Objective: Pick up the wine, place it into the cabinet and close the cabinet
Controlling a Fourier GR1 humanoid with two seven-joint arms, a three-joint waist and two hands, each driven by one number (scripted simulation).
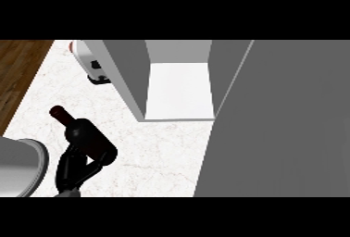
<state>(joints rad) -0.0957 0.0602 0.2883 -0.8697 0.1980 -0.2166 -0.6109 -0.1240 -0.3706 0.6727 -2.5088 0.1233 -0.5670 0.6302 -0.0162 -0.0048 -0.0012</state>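
The wine bottle is dark with a red cap and shows at the left of the head view, its neck pointing up and to the left. My left hand comes in from the lower edge and is curled round the bottle's lower part, its base still showing. I cannot tell whether the bottle touches the counter. The cabinet stands to the right of the bottle, open, with a pale bare floor inside. Its grey door hangs open and fills the right side of the view. My right hand does not show.
A white and red appliance stands at the back, left of the cabinet's grey side wall. A large rounded grey shape sits at the lower left edge. The marbled counter ends at the left against a wooden floor.
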